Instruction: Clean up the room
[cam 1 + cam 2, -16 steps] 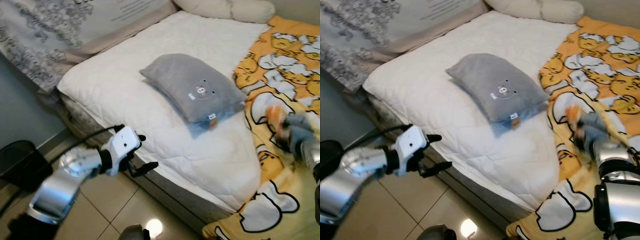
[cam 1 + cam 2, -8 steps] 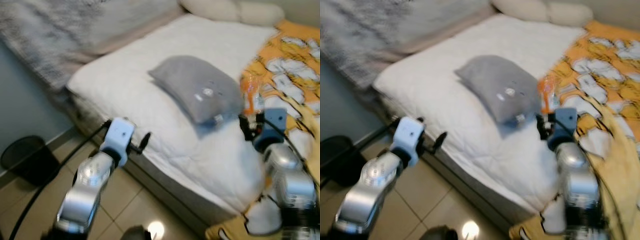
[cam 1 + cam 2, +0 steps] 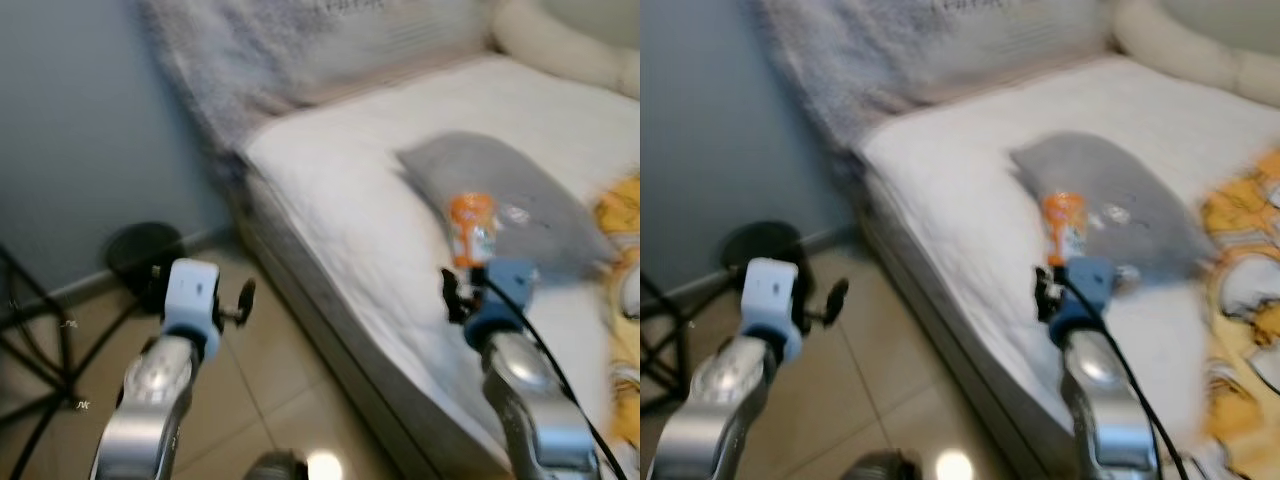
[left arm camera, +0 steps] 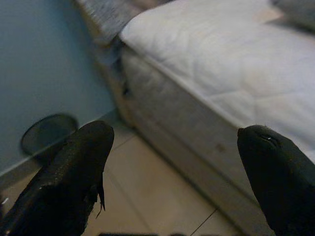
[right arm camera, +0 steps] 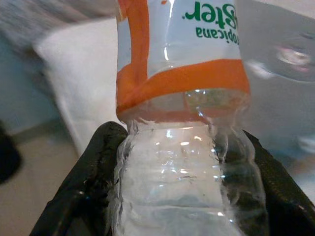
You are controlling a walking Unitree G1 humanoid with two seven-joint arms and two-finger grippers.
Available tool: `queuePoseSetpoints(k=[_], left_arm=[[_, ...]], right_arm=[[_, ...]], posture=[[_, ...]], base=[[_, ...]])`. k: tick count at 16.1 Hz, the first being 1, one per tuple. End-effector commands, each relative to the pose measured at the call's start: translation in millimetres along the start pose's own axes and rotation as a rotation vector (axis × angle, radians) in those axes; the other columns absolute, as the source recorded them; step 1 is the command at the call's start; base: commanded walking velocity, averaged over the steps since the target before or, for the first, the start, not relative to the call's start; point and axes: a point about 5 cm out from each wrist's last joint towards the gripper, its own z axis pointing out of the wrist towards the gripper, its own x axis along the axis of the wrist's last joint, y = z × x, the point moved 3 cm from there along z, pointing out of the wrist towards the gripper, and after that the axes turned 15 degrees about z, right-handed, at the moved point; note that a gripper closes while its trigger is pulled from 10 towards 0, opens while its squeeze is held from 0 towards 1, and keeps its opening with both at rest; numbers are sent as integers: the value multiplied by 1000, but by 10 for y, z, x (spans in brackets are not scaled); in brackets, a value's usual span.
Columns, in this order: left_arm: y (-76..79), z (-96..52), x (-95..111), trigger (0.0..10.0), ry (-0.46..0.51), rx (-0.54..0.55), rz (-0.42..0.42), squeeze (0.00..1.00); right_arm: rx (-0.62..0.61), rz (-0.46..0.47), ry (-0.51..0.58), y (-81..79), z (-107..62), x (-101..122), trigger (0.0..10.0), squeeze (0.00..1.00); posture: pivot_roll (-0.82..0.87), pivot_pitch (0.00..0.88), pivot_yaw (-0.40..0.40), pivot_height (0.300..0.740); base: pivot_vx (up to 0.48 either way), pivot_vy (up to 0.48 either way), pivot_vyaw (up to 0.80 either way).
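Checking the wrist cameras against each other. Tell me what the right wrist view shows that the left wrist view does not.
Right wrist view: a clear, empty plastic bottle with an orange label clamped between the right gripper fingers, and a grey cushion behind it. Left wrist view: the open left gripper over beige floor tiles, and a round black bin by the blue wall. Both: the white quilted mattress.

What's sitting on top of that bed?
On the white mattress lies a grey pillow, with a yellow cartoon blanket beside it and a patterned pillow at the head. The bottle is held above it in the right gripper, hiding part of the grey pillow.
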Motion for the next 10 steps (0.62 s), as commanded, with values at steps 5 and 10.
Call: queuePoseSetpoints(k=[5, 10], left_arm=[[-154, -43, 97, 10000, 9, 32, 9, 0], [-176, 54, 282, 10000, 95, 93, 91, 0]], right_arm=[[-19, 60, -54, -56, 0, -99, 10000, 0], [25, -9, -69, -137, 3, -92, 10000, 0]], posture=[[91, 0, 49, 740], [69, 0, 76, 740]], base=[[0, 0, 800], [0, 0, 480]])
